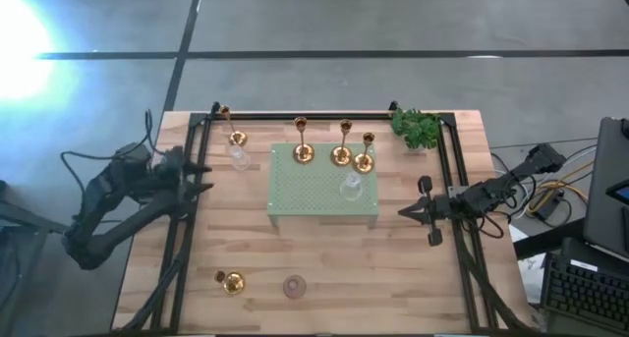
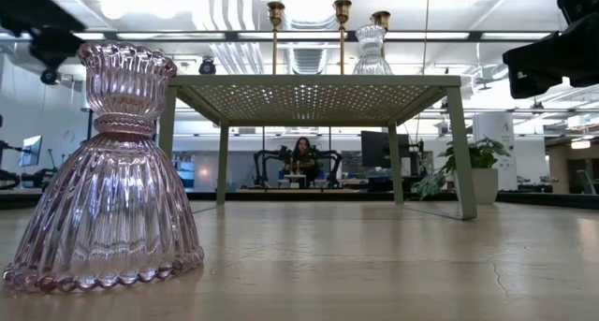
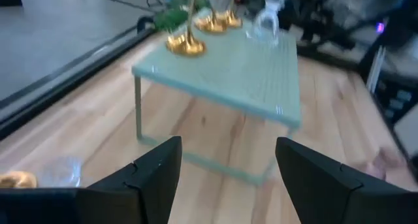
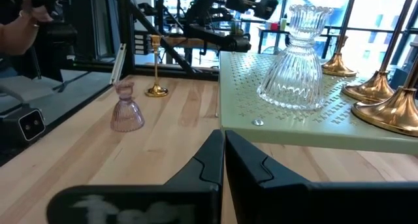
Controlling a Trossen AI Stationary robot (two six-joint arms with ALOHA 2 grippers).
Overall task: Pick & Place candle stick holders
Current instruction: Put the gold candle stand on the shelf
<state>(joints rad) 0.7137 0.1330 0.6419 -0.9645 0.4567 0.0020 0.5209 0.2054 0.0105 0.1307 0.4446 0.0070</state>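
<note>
A pale green perforated tray [image 1: 322, 201] stands mid-table. On it stand three gold candle stick holders [image 1: 341, 155] and a clear glass one [image 4: 297, 61]. Left of the tray, a gold holder [image 1: 237, 138] and a clear glass one [image 1: 239, 158] stand on the table. Near the front edge are another gold holder [image 1: 231, 281] and a pinkish glass one [image 2: 103, 171], both upright on their bases. My left gripper [image 3: 228, 178] hovers open at the table's left edge, pointing toward the tray. My right gripper [image 4: 223, 152] is shut and level, right of the tray.
A green leafy sprig [image 1: 417, 127] sits at the far right corner. The gold holder [image 1: 224, 113] left of the tray stands at the far left corner by the black frame rail [image 1: 295, 115]. Bare wood lies between the tray and the front edge.
</note>
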